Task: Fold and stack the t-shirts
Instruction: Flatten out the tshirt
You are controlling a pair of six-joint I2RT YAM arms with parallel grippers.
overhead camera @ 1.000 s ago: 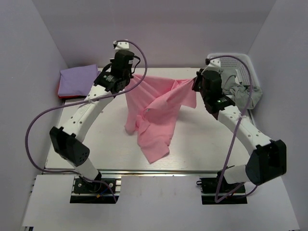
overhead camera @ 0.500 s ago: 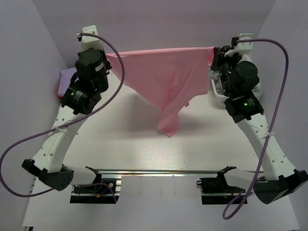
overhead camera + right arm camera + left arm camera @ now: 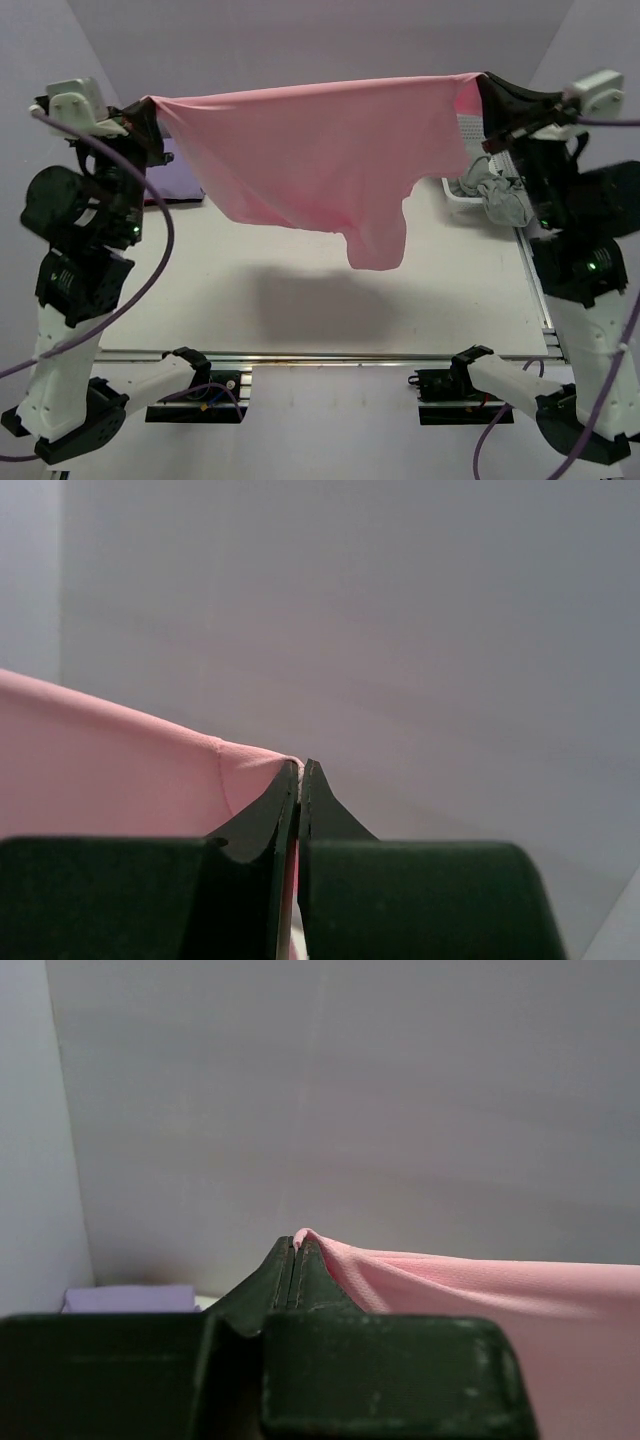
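Pink t-shirt (image 3: 310,150) hangs as taut curtain, 10 to 2 o'clock, pinched at top corners by closed left gripper (image 3: 150,105) and right gripper (image 3: 480,85). It bars any high crossing toward the far wall. Lowest fold droops near centre, apart from table (image 3: 300,310); open gap under hem. Open tabletop from centre to 6 o'clock. Lavender t-shirt (image 3: 130,1298) lies at 10 o'clock by left wall. White basket (image 3: 467,128) with grey cloth (image 3: 498,198) fills 2–3 o'clock edge. Walls close on left, far and right sides.
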